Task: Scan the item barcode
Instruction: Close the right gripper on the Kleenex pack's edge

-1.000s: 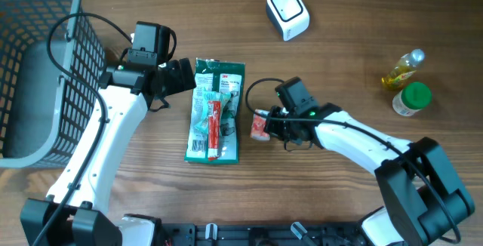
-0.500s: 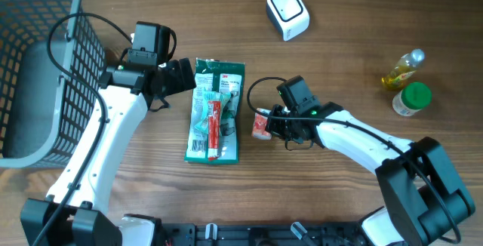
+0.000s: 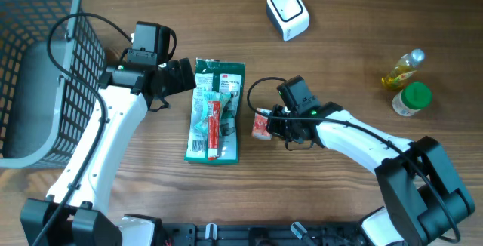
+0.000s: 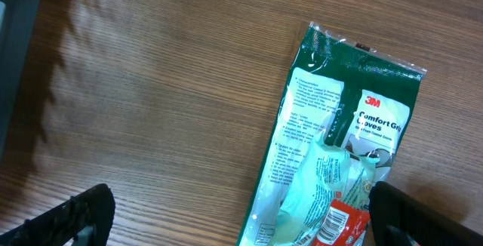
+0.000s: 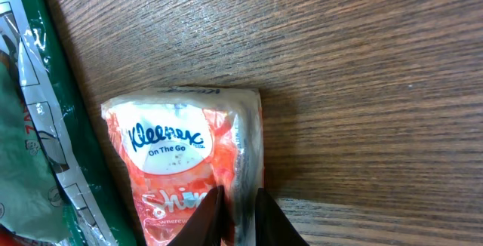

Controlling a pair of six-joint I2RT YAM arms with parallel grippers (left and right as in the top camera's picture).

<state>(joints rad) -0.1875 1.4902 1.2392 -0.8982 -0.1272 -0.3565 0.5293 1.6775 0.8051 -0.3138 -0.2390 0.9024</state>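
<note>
— Where's the Kleenex tissue pack [image 5: 181, 152]?
— Flat on the bench [image 5: 362, 65], just beside the 3M glove packet [image 4: 313, 125]. One edge sits between my right jaws, barely parted; whether they grip it, I cannot tell. My left jaws gape wide.

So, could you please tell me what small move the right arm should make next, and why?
Probably close the right tool firmly on the Kleenex pack. Its fingers straddle the pack's seam, close together, but a real grip isn't clear. The pack lies flat on the table, far from the scanner.
</note>
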